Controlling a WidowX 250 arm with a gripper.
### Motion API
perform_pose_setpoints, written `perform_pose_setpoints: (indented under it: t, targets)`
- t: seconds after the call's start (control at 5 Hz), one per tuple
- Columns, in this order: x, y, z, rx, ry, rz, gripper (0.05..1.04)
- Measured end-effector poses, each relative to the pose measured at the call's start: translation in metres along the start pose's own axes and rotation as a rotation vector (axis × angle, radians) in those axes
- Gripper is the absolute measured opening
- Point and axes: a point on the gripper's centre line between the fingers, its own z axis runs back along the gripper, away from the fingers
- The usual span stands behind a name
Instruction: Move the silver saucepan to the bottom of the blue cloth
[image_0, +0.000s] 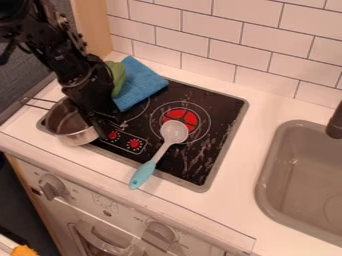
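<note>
In the camera view, the step in hand looks like taking or settling a hold on the silver saucepan (79, 137), before it is carried to the bottom of the blue cloth (139, 84). The gripper (103, 131) hangs at the pan's right-hand rim, but I cannot tell whether it is open, closed or clamped on the wall. The saucepan is at the left corner of the black cooktop (217, 107), beyond the cloth's lower edge and to its left, so the task looks unfinished. The next move calls for a sure grip on the rim, a slight lift, then a short shift right toward that edge — without letting the handle (40, 103) swing the pan round.

The pan is round and deep, apparently thin metal, with a bright outer wall, a darker hollow and a looped wire-like handle. The cloth looks soft and matte, folded into a thick rectangle, with a rounded green object (117, 78) against its left side. The cooktop is glossy and streaked, printed with red discs. Across it lies a spoon (143, 175) — pale, rounded bowl, smooth turquoise grip — its end overhanging the frame onto the white counter (230, 200).
</note>
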Motion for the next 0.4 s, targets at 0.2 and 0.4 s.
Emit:
perform_pose_setpoints:
  t: [0.2, 0.4]
  targets:
    - [-0.01, -0.011, -0.006, -0.005, 0.034, -0.008, 0.162]
    - [-0.008, -0.015, 0.007, -0.003, 0.008, 0.023, 0.402]
